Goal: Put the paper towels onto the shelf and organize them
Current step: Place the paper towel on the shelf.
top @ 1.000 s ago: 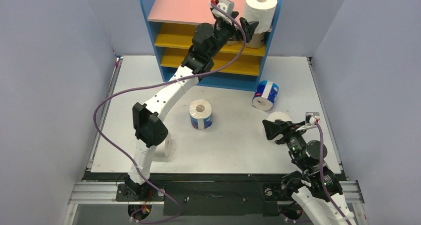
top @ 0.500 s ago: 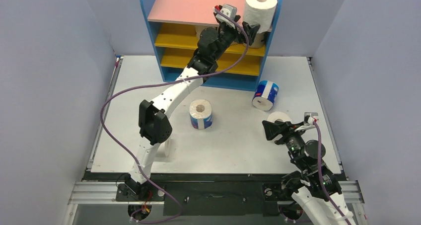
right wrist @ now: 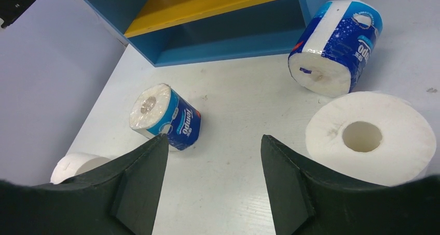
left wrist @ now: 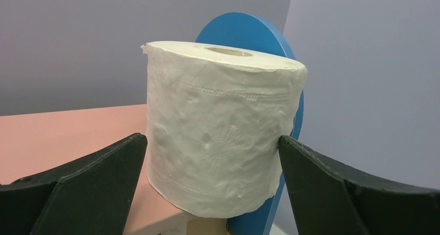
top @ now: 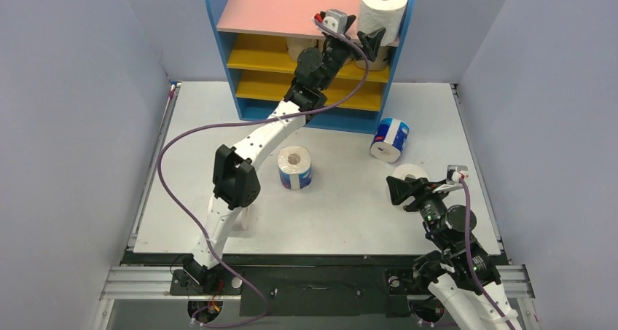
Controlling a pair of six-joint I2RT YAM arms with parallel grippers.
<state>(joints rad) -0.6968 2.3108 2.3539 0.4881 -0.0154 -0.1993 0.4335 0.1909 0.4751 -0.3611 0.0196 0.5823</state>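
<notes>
A plain white paper towel roll (top: 382, 9) stands upright at the right end of the shelf's (top: 271, 11) pink top board, against the blue side panel. My left gripper (top: 366, 40) is open, its jaws flanking the white roll (left wrist: 220, 131) low down, with a gap at the left finger (left wrist: 98, 173). My right gripper (right wrist: 214, 137) hovers open over the table with nothing between its jaws. Beside it lies another white roll (right wrist: 371, 136). One blue-and-white roll (top: 294, 167) stands mid-table, and a second (top: 390, 139) lies near the shelf's base.
Three more rolls sit on the upper yellow board, two (top: 297, 47) behind my left arm and one (top: 375, 59) at the right end. Another white roll (top: 244, 213) is partly hidden behind the left arm's elbow. Grey walls close in both sides.
My left arm has shifted only slightly, keeping its open jaws round the white roll on the top board. The right arm has barely moved.
</notes>
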